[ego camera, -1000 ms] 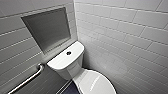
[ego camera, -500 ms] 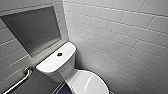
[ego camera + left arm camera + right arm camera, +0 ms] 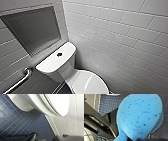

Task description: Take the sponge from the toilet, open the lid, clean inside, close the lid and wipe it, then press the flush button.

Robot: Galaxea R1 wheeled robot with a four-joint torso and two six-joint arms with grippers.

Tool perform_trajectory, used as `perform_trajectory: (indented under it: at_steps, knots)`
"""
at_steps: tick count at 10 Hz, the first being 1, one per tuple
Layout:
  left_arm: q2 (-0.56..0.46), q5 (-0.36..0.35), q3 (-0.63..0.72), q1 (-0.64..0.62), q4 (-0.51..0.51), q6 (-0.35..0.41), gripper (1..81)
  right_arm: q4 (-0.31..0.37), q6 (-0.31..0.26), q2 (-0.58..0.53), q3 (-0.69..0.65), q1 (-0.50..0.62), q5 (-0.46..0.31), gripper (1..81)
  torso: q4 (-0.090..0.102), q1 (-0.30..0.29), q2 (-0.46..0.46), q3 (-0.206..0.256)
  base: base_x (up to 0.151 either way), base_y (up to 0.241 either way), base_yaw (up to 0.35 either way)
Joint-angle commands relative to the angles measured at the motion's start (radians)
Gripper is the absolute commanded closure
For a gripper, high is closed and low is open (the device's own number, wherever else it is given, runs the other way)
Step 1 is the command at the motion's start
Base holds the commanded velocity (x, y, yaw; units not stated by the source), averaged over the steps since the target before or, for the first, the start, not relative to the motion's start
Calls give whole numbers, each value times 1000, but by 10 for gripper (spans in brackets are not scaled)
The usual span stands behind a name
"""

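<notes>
From the head view, the whole scene has slid a little since a second ago. The toilet [image 3: 62,67] sits slightly further left and the grey recess [image 3: 32,30] in the wall looms larger. That is the robot's own camera shifting as it closes in, not the fixture moving. The lid [image 3: 87,82] lies shut over the bowl and its front edge is cut off at the bottom of the picture. The flush button [image 3: 59,54] is a small dark dot on the tank top, and a grab bar [image 3: 18,81] runs off at the corner. The left wrist view looks across the dark blue floor tiles [image 3: 15,122] at the underside of the bowl, with the lid's pale edge resting flat above it. The left gripper [image 3: 50,138] is no more than dark shapes at the frame's edge, and I cannot tell how its jaws stand. In the right wrist view the sponge [image 3: 140,117] is huge and bright blue, held clear of the floor. The right gripper [image 3: 136,139] appears to pinch its narrow near end, though the contact is mostly hidden by foam. So I'd judge the pickup done, while a lid lying shut does not tell me whether the bowl has been cleaned.
</notes>
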Motion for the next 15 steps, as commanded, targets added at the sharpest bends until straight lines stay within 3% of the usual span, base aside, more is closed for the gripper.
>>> perform_trajectory:
  at_steps: [1,2,5,9,11,15]
  knots:
    - [51,98,-30,-88,-8,-12,10,-32,3,-18,-9,-14,-54,811,0,0,0,0,0,0,0]
    - [71,102,-41,-93,-13,-12,10,-32,3,-12,-12,-14,-56,811,-21,0,0,0,0,0,0]
    - [112,114,-50,-114,-22,-12,10,-31,5,6,-49,-17,-54,811,-59,0,0,0,0,0,0]
    - [190,120,-123,-148,-24,-15,10,-32,5,16,-58,-19,-54,811,-63,0,0,0,0,0,0]
    - [252,120,-248,-156,-22,-61,10,-31,5,20,-61,-23,-54,811,-63,0,0,0,0,0,0]
    - [272,109,-284,-205,-20,-131,10,-32,5,52,-84,-19,-54,811,-63,0,0,0,0,0,0]
